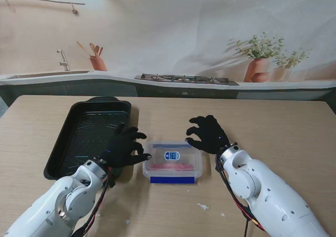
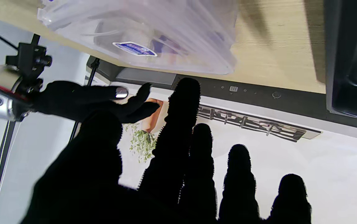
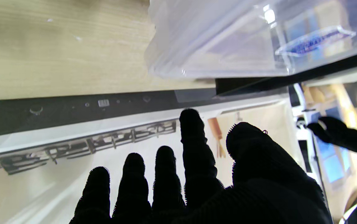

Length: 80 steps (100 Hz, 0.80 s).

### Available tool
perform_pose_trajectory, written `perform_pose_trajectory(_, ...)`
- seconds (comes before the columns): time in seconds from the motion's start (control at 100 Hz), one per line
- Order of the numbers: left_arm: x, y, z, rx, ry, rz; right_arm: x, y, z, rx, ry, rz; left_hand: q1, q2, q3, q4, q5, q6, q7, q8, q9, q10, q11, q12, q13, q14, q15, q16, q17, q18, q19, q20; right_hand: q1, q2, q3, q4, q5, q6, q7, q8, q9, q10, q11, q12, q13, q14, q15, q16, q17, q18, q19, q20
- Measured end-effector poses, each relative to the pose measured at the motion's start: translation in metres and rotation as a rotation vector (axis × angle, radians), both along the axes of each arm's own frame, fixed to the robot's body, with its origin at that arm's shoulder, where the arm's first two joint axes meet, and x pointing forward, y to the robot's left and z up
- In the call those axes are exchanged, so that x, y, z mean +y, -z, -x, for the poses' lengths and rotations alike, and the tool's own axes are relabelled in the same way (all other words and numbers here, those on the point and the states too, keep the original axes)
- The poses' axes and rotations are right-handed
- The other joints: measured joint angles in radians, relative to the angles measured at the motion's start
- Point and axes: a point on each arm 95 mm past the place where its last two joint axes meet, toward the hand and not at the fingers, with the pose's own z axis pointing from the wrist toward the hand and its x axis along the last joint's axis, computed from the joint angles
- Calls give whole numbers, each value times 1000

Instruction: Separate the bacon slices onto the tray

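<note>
Stand view shows a clear lidded container (image 1: 172, 163) with pink bacon (image 1: 170, 166) inside, on the worktop (image 1: 273, 121) between both hands, its long axis running left to right. Left hand (image 1: 124, 146) and right hand (image 1: 209, 134) have fingers spread, holding nothing. Black tray (image 1: 63, 147) lies left of the container, its long axis pointing away from me.

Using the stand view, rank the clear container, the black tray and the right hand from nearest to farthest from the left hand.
1. Black tray: on my left; the left hand overlaps its near right corner.
2. Clear container: at centre, just right of the left hand's fingertips; nearly as close, so ranks 1 and 2 are hard to split.
3. Right hand: beyond the container's far right side.
</note>
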Motion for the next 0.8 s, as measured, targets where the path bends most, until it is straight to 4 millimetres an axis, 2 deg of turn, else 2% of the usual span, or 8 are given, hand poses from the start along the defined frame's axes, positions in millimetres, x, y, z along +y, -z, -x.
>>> perform_pose_trajectory(0.08, 2, 2, -2, 0, -3, -20, -8, -10, 6, -21, 25, -25, 0, 6, -11, 0, 11, 1, -7, 0, 0, 0, 0, 0, 0, 0, 0, 0, 0, -2, -3, 5, 0, 0, -13, 0, 74, 24, 42, 48, 1, 9, 60, 19, 0, 1, 11, 6, 0, 0, 0, 0)
perform_pose_trajectory(0.15, 4, 3, -3, 7, -6, -38, -16, -18, 12, -35, 47, -41, 0, 13, -17, 0, 37, 6, -9, -1, 2, 0, 0, 0, -11, 0, -9, 0, -1, -3, -3, 7, 0, 0, -13, 0, 126, 39, 73, 85, 27, 28, 79, 21, 0, 15, 24, 15, 1, 2, 0, 0)
perform_pose_trajectory(0.22, 4, 4, -5, 14, -9, -49, -19, -19, 17, -36, 58, -42, 1, 24, -45, 0, 52, 18, -11, -6, 13, 0, -1, 0, -21, 0, -19, 0, -2, -4, -33, 8, -1, 0, -12, 0, 174, 51, 79, 101, 56, 31, 93, 22, 0, 16, 33, 17, 6, 2, 0, 0)
perform_pose_trajectory(0.34, 5, 7, -7, 36, -15, -66, -27, -17, 22, -13, 88, -5, 2, 34, -70, 0, 72, 44, -35, -33, 34, 0, -1, 0, -26, -10, -23, -3, -2, -5, -77, -38, -1, 0, -23, 0, 233, 72, 71, 109, 78, 36, 94, 29, 0, 18, 33, 19, 11, 2, 0, 0)
perform_pose_trajectory(0.54, 5, 12, -10, 56, -15, -86, -34, -8, 31, 89, 121, 60, 2, 47, -82, 0, 73, 54, -95, -72, 35, 0, -10, 0, -26, -12, -24, -12, -2, -5, -80, -72, -1, 0, -49, 0, 271, 85, 38, 109, 104, 37, 94, 28, 0, 24, 33, 19, 11, 2, 0, 0)
perform_pose_trajectory(0.8, 5, 17, -12, 66, -17, -99, -33, -4, 34, 115, 120, 56, 3, 53, -83, 0, 73, 55, -119, -83, 35, 0, -10, 0, -26, -12, -24, -12, 0, -5, -90, -77, -1, 15, -99, 0, 280, 109, -5, 95, 106, 37, 93, 28, 0, 24, 33, 19, 11, 2, 1, 0)
